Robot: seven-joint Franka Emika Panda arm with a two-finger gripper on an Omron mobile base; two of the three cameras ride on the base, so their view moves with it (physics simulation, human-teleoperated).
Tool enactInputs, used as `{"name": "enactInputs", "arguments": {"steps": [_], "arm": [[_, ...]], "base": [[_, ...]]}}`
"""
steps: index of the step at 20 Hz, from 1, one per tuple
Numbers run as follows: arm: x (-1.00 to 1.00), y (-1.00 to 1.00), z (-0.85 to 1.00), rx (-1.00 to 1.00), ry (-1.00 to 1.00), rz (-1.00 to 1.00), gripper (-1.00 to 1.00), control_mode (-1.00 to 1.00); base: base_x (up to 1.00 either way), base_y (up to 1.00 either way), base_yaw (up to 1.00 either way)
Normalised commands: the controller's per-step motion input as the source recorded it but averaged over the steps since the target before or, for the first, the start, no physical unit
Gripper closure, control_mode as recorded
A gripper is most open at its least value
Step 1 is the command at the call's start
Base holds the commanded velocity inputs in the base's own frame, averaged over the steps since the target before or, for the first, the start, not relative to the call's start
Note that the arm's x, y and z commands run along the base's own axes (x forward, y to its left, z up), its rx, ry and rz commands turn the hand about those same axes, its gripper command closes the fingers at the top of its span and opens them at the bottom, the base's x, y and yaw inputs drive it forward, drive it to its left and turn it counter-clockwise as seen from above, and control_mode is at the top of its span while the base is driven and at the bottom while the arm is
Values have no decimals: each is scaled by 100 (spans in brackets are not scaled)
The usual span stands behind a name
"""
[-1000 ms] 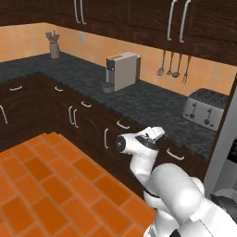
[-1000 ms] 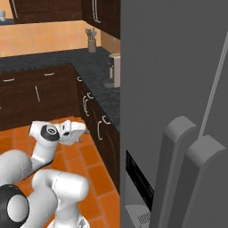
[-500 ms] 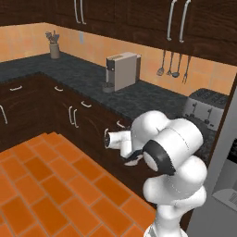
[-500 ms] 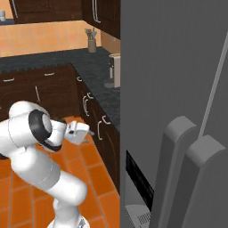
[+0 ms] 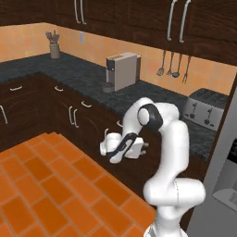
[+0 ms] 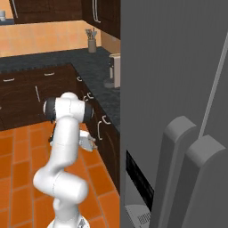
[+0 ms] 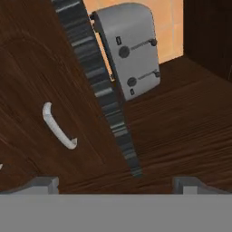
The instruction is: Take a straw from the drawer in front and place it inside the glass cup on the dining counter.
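Observation:
My gripper (image 5: 144,149) hangs low in front of the dark cabinet fronts, its fingers pointing at them; the right base view has the gripper (image 6: 91,144) beside the cabinets too. In the hand view the gripper (image 7: 115,182) is open, fingertips (image 7: 43,183) wide apart with nothing between them. Ahead lies the dark-brown drawer (image 7: 31,68) with its curved silver handle (image 7: 59,127), its front flush under the counter edge. The straw, the glass cup and the dining counter are out of view.
A black speckled counter (image 5: 88,76) carries a coffee machine (image 5: 122,70), a toaster (image 5: 206,109) and a utensil pot (image 5: 54,48). A tall grey fridge (image 6: 178,111) stands close on the right. Orange tiled floor (image 5: 41,185) lies open to the left.
The arm has unfolded from a low crouch and risen. Its hand swung down and toward the cabinet fronts. The jaws stayed wide apart.

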Motion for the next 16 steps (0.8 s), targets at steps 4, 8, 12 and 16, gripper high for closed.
{"name": "enactInputs", "arguments": {"steps": [4, 8, 12, 16], "arm": [[1, -87, -25, -7, 8, -4, -100, -100], [0, -96, -2, 0, 10, 3, -100, -100], [-2, -59, -3, 9, 19, 10, -100, -100], [-24, -46, -5, 23, 27, 11, -100, -100]], "base": [[0, 0, 0], [0, 0, 0], [0, 0, 0], [0, 0, 0]]}}
